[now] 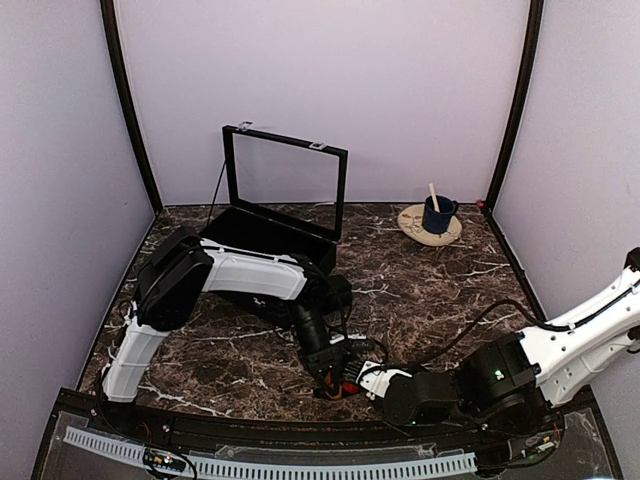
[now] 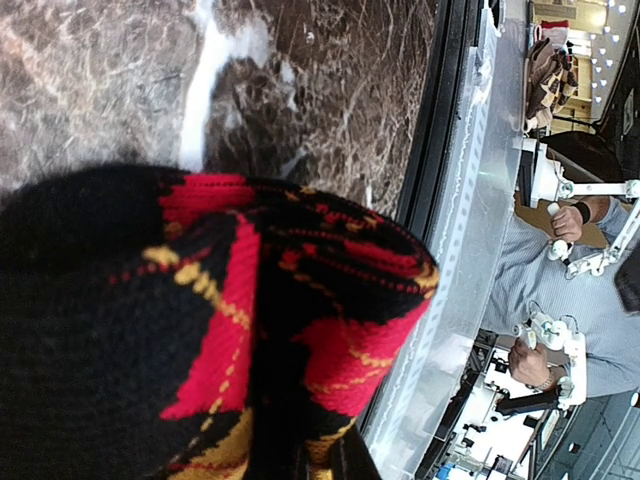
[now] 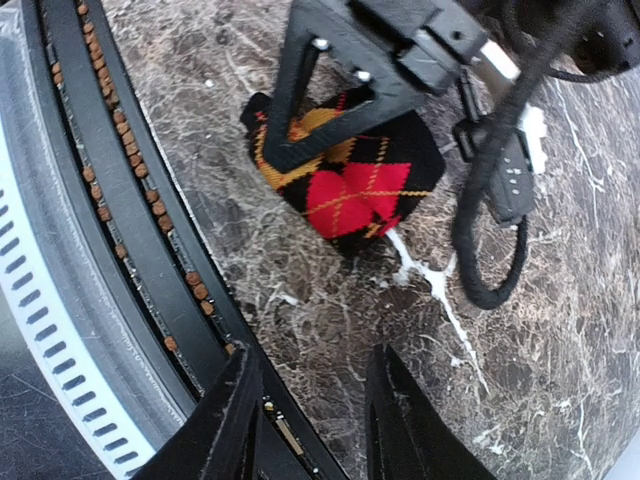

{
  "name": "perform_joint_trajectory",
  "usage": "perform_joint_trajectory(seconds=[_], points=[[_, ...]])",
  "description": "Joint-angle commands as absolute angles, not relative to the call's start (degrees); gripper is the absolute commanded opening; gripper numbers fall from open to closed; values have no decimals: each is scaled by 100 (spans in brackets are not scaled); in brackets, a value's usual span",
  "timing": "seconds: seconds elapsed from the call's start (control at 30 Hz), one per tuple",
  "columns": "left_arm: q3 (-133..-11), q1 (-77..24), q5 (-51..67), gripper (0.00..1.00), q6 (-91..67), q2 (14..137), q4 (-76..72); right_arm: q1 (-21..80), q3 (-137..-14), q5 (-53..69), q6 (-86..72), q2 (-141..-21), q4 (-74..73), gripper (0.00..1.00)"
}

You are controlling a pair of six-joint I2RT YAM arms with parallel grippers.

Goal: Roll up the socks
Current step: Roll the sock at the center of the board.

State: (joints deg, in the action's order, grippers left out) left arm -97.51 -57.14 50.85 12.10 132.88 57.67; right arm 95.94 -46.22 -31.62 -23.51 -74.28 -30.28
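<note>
Your one box-shaped container, the black hard-sided box point(image 1: 262, 232), sits left of centre at the back of the dark marble-patterned table point(image 1: 430, 290). Its framed lid point(image 1: 341, 195) stands upright and open. Its inside reads as plain black from above, and your left arm covers the near part, so you cannot tell what is in it.

Your other container is the small dark blue mug point(image 1: 437, 215) at the far right. It holds one pale wooden stick point(image 1: 434, 192) that leans out over the rim, and it stands on one round tan plate point(image 1: 412, 222).

By count you have one box, one mug, one stick, one plate and one bundle of socks.

The black socks with red-orange argyle diamonds point(image 3: 365, 190) lie bunched on the marble close to the near edge, well apart from the box. You cannot separate the two socks by eye.

Your left gripper point(image 1: 340, 380) is closed tight on that bundle, and one black triangular finger presses across the fabric.

Your right gripper point(image 3: 312, 355) is just beside the bundle with its fingers parted about halfway. Nothing is between them.
</note>
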Motion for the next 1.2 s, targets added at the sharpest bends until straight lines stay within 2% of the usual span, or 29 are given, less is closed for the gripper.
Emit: perform_joint_trajectory(seconds=[0.0,0.5,1.17], points=[[-9911,-5678,5131,0,1370,13403,5997,9847,-4861,-3162,-2075,-7677,-3030,34],[-10104,-5625,5195,0,1507,13659,6187,9736,-5386,-2690,-803,-8931,-2643,35],[-10265,-5529,5278,0,1564,13816,6267,8732,-5325,-2284,227,-9437,-2369,36]])
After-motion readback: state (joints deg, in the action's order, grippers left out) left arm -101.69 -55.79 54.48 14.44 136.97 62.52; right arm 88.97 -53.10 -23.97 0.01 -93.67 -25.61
